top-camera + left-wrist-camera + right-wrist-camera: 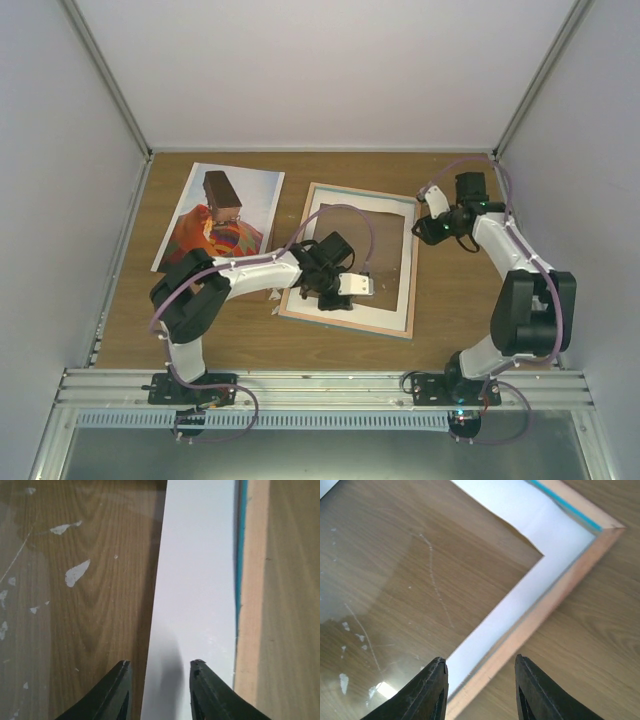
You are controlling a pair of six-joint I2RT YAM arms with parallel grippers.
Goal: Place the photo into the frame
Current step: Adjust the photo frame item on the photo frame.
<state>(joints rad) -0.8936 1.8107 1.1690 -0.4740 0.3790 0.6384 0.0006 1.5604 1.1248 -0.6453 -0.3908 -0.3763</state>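
Top external view: thin rectangular wood-edged frame (352,262) lies back-up, hot-air-balloon paper print (220,218) apart on the surface. Left gripper (159,690) and right gripper (480,687) both part-open, empty. Print likely light, floppy; lift by an edge.

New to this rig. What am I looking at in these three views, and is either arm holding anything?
Two small robot arms are bolted at the near edge of a wooden table. The big picture comes from a fixed camera above and behind them. The other two come from cameras on each wrist, so the dark prongs at the bottom are that arm's own fingers.

On the table lie the photo of a balloon, far left, and the frame, lying flat with a white mat in it.

The left gripper sits low over the mat's inner edge, jaws partly open astride it. The right gripper hovers over the frame's corner, jaws also apart. Neither clearly holds anything; the photo is untouched.
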